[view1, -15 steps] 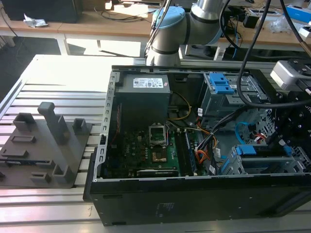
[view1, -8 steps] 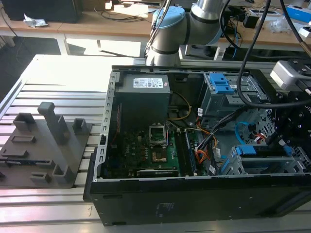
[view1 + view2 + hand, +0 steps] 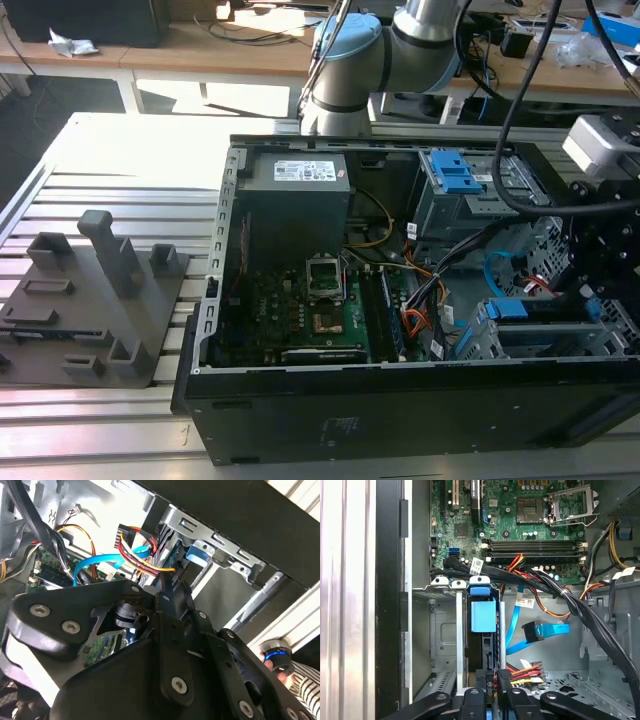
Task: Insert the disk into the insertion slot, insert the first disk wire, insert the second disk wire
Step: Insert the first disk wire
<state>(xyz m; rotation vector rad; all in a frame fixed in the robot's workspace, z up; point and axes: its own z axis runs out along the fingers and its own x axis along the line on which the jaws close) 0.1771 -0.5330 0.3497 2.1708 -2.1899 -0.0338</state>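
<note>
Case (image 3: 400, 425) lies open on the slatted table (image 3: 120, 150). 1 grey fixture (image 3: 100, 290) sits well apart from it, at the exterior view's left. Disk (image 3: 483, 615) is seated in the slot (image 3: 442, 635), with its blue caddy tab showing at the cage end nearest the board (image 3: 520, 525). My gripper (image 3: 492, 695) hangs at the disk's other end, away from the board. 1st wire (image 3: 522, 671), a red-yellow-black bundle, ends in a black plug right at that end of the disk, just beside my gripper. I cannot tell whether my grip is closed on the plug or released. 2nd wire (image 3: 552, 629), flat and light blue, loops through the open space beside the cage. Its dark plug hangs apart from the disk. 1 thick black cable bundle (image 3: 580, 610) runs between board and cage. In the exterior view, the blue-latched bay (image 3: 455, 175) stands beyond the slot, near the arm (image 3: 350, 60).
</note>
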